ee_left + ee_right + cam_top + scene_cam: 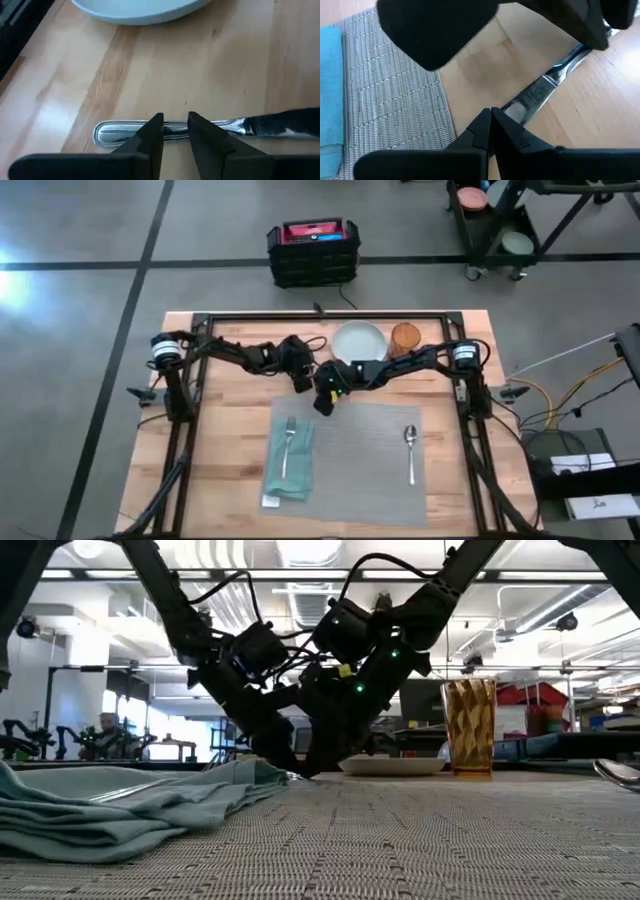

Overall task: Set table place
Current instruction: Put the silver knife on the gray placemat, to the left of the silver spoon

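Note:
A silver knife (115, 134) lies flat on the bare wood of the table (230, 410), just beyond the far left corner of the grey placemat (350, 450). My left gripper (175, 125) stands over the knife's handle, open by a narrow gap. My right gripper (490, 117) is shut at the knife's blade end (520, 105). On the placemat lie a teal napkin (288, 470) with a fork (287, 442) on it, and a spoon (410, 452). The pale plate (359, 340) and amber glass (405, 337) stand on the wood farther back. My left gripper's fingertips (155, 131) stand side by side along the knife's handle (175, 131), coming from above; whether they touch it I cannot tell. My right gripper's shut fingertips (502, 125) meet the tip of the blade, slanting down from above. The fingers hide the place of contact. The knife lies on the table.
A black frame (330, 317) runs around the table's far and side edges. A black crate (313, 252) stands on the floor beyond the far edge. The middle of the placemat between napkin and spoon is bare.

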Tool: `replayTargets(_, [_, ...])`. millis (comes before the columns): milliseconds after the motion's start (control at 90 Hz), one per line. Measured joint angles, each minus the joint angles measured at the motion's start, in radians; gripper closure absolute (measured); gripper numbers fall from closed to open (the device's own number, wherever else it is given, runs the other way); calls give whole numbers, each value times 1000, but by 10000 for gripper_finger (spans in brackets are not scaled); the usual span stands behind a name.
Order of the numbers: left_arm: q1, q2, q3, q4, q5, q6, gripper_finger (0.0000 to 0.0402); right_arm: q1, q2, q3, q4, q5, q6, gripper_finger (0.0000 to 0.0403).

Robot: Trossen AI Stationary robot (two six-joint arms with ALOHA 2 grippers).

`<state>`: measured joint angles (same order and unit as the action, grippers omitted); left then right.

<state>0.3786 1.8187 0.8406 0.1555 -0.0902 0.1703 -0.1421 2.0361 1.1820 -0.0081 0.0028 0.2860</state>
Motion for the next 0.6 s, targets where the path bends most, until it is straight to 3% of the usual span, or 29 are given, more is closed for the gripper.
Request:
replayTargets(289, [-2, -16, 2, -257, 11, -87, 326, -7, -3, 3, -65, 64, -12, 403])
replayTargets(600, [-60, -60, -5, -384, 137, -224, 326, -20, 1, 28, -83, 107, -10, 403])
